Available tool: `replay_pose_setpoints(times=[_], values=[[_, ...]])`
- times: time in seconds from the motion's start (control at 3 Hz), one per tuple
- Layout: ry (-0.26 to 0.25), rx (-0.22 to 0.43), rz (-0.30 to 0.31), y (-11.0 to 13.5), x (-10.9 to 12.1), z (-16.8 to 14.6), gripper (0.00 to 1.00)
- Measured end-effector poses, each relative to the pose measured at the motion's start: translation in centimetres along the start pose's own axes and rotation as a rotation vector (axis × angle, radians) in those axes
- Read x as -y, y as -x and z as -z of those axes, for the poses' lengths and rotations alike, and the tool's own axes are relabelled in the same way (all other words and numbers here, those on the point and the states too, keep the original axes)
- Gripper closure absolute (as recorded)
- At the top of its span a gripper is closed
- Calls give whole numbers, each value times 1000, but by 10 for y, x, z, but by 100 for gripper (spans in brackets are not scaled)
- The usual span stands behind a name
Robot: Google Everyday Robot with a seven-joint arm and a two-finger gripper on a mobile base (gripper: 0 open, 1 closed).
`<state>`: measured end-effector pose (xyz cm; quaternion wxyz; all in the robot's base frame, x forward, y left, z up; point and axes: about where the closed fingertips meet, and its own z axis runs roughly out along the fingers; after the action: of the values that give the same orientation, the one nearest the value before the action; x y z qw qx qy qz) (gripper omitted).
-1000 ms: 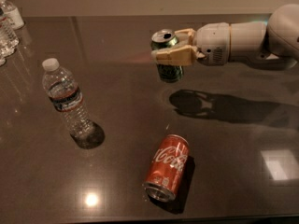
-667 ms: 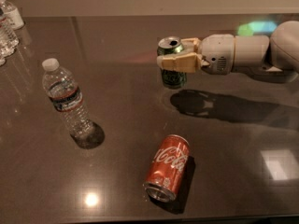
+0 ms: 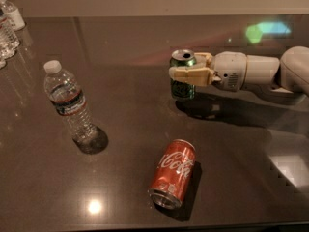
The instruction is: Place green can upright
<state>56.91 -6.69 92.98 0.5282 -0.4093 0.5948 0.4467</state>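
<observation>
The green can (image 3: 182, 88) stands upright at the middle right of the dark table (image 3: 125, 57), its silver top facing up and its base at or just above the surface. My gripper (image 3: 186, 74) reaches in from the right and is shut on the can's middle, with tan fingers (image 3: 189, 75) wrapped around it. The white arm (image 3: 256, 71) runs off to the right edge.
A red Coca-Cola can (image 3: 174, 179) lies on its side near the front. A clear water bottle (image 3: 70, 103) stands upright at the left. More bottles (image 3: 8, 25) stand at the far left corner.
The gripper with the green can has moved a little lower and toward the near side of the table. The can stays upright in the grip.
</observation>
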Motion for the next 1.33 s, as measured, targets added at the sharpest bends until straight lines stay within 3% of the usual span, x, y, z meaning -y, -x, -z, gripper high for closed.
replay_pose_setpoints(times=[0.33,1.33], values=[[0,35,12,-7,2,3,84],[-22,47,17,-19,5,4,14]])
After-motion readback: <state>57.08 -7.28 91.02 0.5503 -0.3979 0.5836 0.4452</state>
